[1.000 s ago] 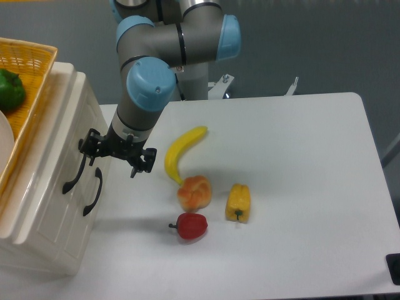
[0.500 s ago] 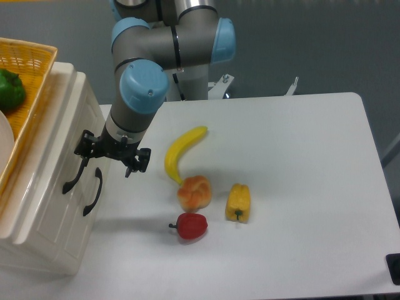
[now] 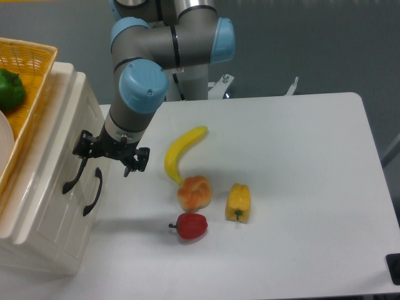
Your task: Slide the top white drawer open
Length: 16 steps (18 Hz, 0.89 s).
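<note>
I am inching my jaws leftward, closer to the cabinet than a moment ago, so one finger is now reaching the top white drawer's upper black handle. My jaws are spread open, gripping nothing. The drawer is sitting shut at the bench's left edge.

Bright, even overhead light — soft, short shadows lie beneath the fruit on the table. Mild sheen on the cabinet; focus sharp throughout, no blur.
</note>
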Motion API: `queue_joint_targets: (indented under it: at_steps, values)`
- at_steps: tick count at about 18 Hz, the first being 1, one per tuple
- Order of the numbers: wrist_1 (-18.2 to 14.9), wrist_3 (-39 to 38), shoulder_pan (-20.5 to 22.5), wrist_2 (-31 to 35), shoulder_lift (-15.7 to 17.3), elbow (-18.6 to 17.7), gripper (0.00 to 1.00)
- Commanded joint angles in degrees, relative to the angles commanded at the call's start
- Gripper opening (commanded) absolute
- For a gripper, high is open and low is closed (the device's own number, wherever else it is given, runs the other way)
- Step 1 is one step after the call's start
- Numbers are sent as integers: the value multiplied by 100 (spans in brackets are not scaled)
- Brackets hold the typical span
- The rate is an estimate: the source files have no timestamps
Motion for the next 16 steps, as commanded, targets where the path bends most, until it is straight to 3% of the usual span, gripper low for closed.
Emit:
queue_joint_targets:
  at_steps: [16]
  values:
    - [-9,0,-79,18,-9,-9,100]
